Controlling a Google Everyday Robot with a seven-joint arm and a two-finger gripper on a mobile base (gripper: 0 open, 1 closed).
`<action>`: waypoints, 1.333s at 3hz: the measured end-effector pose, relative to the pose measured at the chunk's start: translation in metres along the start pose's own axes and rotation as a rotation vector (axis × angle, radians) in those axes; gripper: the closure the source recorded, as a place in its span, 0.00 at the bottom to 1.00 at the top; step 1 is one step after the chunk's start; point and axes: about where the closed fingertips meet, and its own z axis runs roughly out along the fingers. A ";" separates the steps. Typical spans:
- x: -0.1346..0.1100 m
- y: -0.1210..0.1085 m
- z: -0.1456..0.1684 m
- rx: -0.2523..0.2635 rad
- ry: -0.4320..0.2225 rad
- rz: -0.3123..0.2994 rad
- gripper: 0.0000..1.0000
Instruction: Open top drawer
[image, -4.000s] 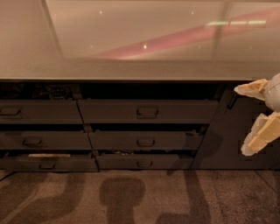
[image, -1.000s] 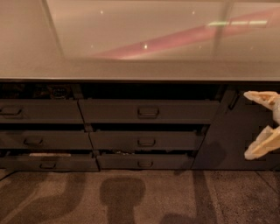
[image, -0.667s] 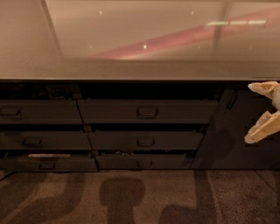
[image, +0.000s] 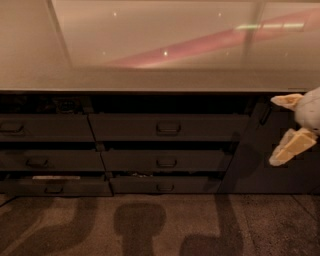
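Gripper (image: 274, 131): we saw it spread wide at the right edge, holding nothing.
Top drawer (image: 130, 128): it sat just under the counter (image: 160, 80), well left of the gripper, and looked closed to us.
Risk: we feared the fingers could slip off the small handle (image: 168, 127), or hook the drawer below (image: 130, 161), coming in from so far aside.
Arm: only the wrist showed, fingers pointing left, one above the other.
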 end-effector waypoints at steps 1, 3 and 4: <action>-0.052 0.019 0.038 -0.104 0.139 -0.212 0.00; -0.050 0.012 0.045 -0.103 0.201 -0.274 0.00; -0.035 0.009 0.059 -0.058 0.186 -0.275 0.00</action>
